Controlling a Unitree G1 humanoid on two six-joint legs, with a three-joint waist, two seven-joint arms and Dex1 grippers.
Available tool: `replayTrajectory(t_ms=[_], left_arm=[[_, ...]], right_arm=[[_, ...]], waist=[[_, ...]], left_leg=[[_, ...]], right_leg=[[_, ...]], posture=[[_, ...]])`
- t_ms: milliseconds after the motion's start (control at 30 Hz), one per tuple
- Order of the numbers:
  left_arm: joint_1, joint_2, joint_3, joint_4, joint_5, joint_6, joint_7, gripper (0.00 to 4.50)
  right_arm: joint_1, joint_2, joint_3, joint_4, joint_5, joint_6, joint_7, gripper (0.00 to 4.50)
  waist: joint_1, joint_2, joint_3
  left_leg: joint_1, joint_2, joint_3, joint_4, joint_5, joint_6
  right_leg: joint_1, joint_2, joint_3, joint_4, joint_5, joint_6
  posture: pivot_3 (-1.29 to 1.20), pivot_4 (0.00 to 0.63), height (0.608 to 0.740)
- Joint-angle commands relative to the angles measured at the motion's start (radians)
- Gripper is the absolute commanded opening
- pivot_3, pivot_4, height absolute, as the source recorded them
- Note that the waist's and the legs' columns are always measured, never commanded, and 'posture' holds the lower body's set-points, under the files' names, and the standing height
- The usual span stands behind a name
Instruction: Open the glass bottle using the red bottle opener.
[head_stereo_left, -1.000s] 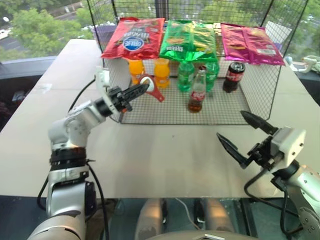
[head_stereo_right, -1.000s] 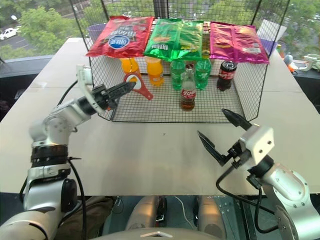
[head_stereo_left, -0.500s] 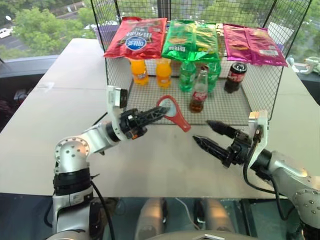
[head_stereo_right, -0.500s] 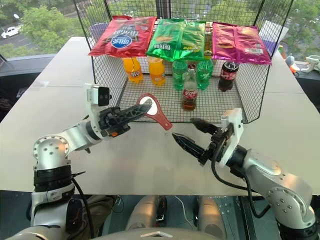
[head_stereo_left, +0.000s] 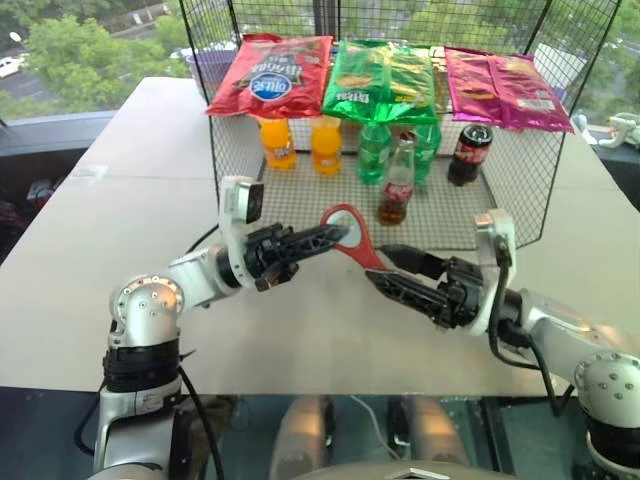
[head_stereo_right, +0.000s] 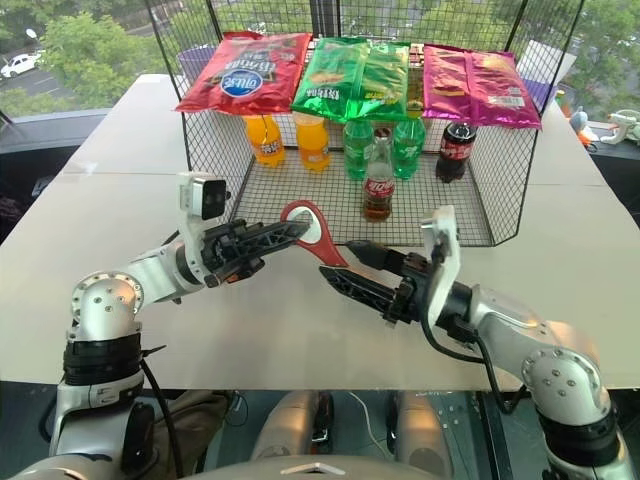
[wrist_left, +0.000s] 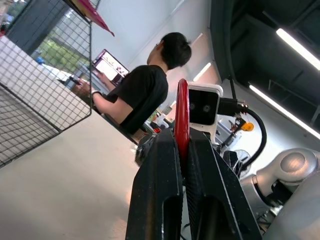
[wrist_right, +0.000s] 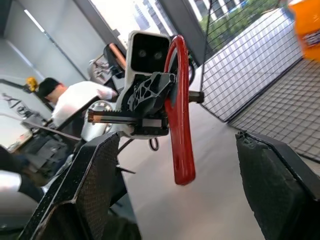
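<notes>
Above the surface (head_stereo_left: 120, 190), in front of the wire basket (head_stereo_left: 520, 190), the left claw (head_stereo_left: 335, 235) is pinching the red bottle opener (head_stereo_left: 352, 232) by its loop head, handle hanging toward the right claw (head_stereo_left: 385, 268), which is spread with the handle between its fingers. Looks like a handover: the right should close squarely on the handle before the left lets go, keeping the loop free for the cap. The glass bottle (head_stereo_left: 397, 183) stands upright in the basket, well apart from both claws, near the green bottles (head_stereo_left: 372, 150). White script on its red label is unreadable; chip bags (head_stereo_left: 272, 75) too blurred to read.
</notes>
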Motion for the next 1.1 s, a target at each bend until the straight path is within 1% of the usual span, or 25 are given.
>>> replayTrajectory(t_ms=[33,300,633,800,833,867,900,933,967,1033,1067,1100], left_arm=[[-0.008,0.012,-0.007,-0.037,-0.006,-0.021,-0.030,0.00],[-0.014,0.031,-0.024,-0.032,0.012,-0.033,-0.071,0.00],[-0.002,0.034,-0.043,-0.034,0.033,-0.054,-0.097,0.00],[-0.004,0.036,-0.054,-0.027,0.060,-0.078,-0.121,0.00],[-0.005,0.036,-0.054,-0.026,0.065,-0.083,-0.125,0.00],[-0.006,0.036,-0.055,-0.026,0.069,-0.086,-0.128,0.00],[-0.007,0.036,-0.056,-0.027,0.072,-0.089,-0.132,0.00],[-0.008,0.037,-0.058,-0.026,0.075,-0.092,-0.136,0.00],[-0.009,0.039,-0.060,-0.026,0.078,-0.094,-0.142,0.00],[-0.009,0.043,-0.064,-0.029,0.085,-0.098,-0.153,0.00],[-0.006,0.049,-0.069,-0.033,0.092,-0.100,-0.166,0.00],[-0.004,0.053,-0.072,-0.036,0.097,-0.102,-0.176,0.00]], right_arm=[[-0.049,-0.018,0.008,0.005,0.055,0.026,-0.003,3.76],[-0.098,-0.054,0.018,0.030,0.089,0.070,-0.001,3.76],[-0.098,-0.064,0.029,0.027,0.078,0.085,0.003,3.76],[-0.106,-0.072,0.040,0.039,0.045,0.092,0.028,3.76],[-0.106,-0.076,0.046,0.041,0.037,0.096,0.035,3.22],[-0.105,-0.080,0.051,0.043,0.032,0.100,0.042,2.87],[-0.105,-0.083,0.056,0.044,0.026,0.105,0.051,2.42],[-0.105,-0.085,0.061,0.047,0.017,0.109,0.056,2.11],[-0.105,-0.085,0.064,0.050,0.011,0.112,0.061,1.52],[-0.105,-0.082,0.067,0.054,0.003,0.114,0.067,0.55],[-0.107,-0.080,0.067,0.058,0.000,0.113,0.070,0.17],[-0.109,-0.079,0.067,0.060,-0.003,0.112,0.072,0.02]], waist=[[0.002,0.000,0.000],[0.001,0.000,0.000],[0.001,0.000,0.000],[0.001,0.000,0.000],[0.001,0.000,0.000],[0.001,0.000,0.000],[0.001,0.000,0.000],[0.001,0.000,0.000],[0.001,0.000,0.000],[0.001,0.000,0.000],[0.001,0.000,0.000],[0.001,0.000,0.001]], left_leg=[[0.000,0.000,0.000,0.000,0.000,0.000],[-0.001,0.000,0.000,0.000,0.000,0.000],[-0.001,0.000,0.000,0.000,0.000,0.000],[-0.001,0.000,0.000,-0.001,0.000,0.000],[-0.001,0.000,0.000,-0.001,0.000,0.000],[-0.001,0.000,0.000,-0.001,0.000,0.000],[-0.002,0.000,0.000,-0.001,0.000,0.000],[-0.002,0.000,0.000,-0.001,0.000,0.000],[-0.002,0.000,0.000,-0.001,0.000,0.000],[-0.002,0.000,0.000,-0.001,0.000,0.000],[-0.002,0.000,0.000,-0.001,0.000,0.000],[-0.002,0.000,0.000,-0.001,0.000,0.000]], right_leg=[[0.000,0.000,0.000,0.000,0.000,0.000],[-0.001,0.000,0.000,0.000,0.000,0.000],[-0.001,0.000,0.000,0.000,0.000,0.000],[-0.001,0.000,0.000,-0.001,0.000,0.000],[-0.001,0.000,0.000,-0.001,0.000,0.000],[-0.001,0.000,0.000,-0.001,0.000,0.000],[-0.001,0.000,0.000,-0.001,0.000,0.000],[-0.001,0.000,0.000,-0.001,0.000,0.000],[-0.002,0.000,0.000,-0.001,0.000,0.000],[-0.002,0.000,0.000,-0.001,0.000,0.000],[-0.002,0.000,0.000,-0.001,0.000,0.000],[-0.002,0.000,0.000,-0.001,0.000,0.000]], posture=[[0.00,0.150,0.728],[0.00,0.150,0.728],[0.00,0.150,0.728],[0.00,0.150,0.728],[0.00,0.150,0.728],[0.00,0.150,0.728],[0.00,0.150,0.728],[0.00,0.150,0.728],[0.00,0.150,0.728],[0.00,0.150,0.728],[0.00,0.150,0.728],[0.00,0.150,0.728]])
